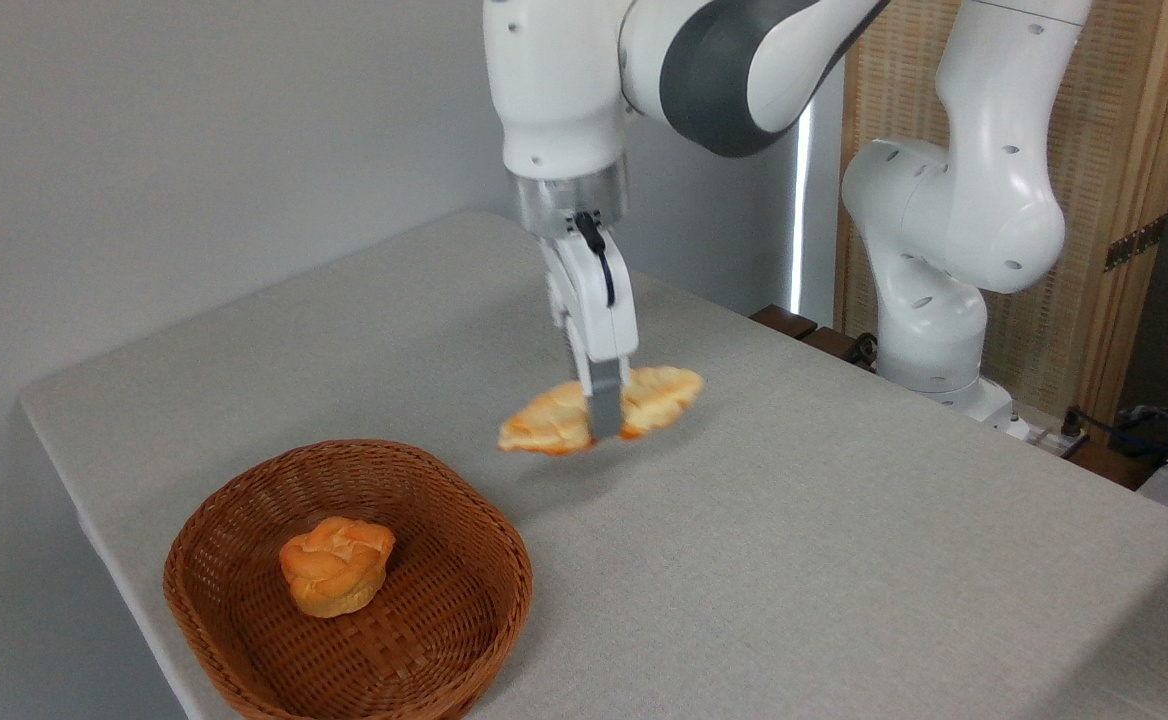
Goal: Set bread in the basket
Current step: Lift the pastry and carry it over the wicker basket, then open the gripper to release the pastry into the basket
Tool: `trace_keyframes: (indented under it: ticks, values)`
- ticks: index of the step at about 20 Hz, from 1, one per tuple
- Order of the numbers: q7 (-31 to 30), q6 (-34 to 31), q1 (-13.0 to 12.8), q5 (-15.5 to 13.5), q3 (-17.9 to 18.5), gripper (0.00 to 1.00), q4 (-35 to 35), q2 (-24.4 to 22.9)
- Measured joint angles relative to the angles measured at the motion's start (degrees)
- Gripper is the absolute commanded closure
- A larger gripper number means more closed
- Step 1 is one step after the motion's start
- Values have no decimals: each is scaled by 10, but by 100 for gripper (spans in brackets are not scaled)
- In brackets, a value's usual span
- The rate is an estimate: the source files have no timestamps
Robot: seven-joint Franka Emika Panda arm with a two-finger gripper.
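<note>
The pincer [604,425] is clamped across the middle of the bread [599,408], holding it clear of the bench [794,540]. Left to do: carry it over the basket [484,520], where a small bun [336,563] lies, and release.

A single fixed camera looks down at an angle from the counter's [844,560] near corner, fairly close, facing the grey wall [194,130] and the arm's base [944,330]
</note>
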Motion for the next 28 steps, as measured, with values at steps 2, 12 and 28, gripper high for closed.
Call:
trace_keyframes:
  ticks: [2, 12, 28]
  values:
    - [-27, 0, 0, -36, 0, 59, 39, 19]
    - [-94, 77, 3, -127, 23, 54, 238, 203]
    - [-14, 195, 4, -128, 36, 0, 255, 267]
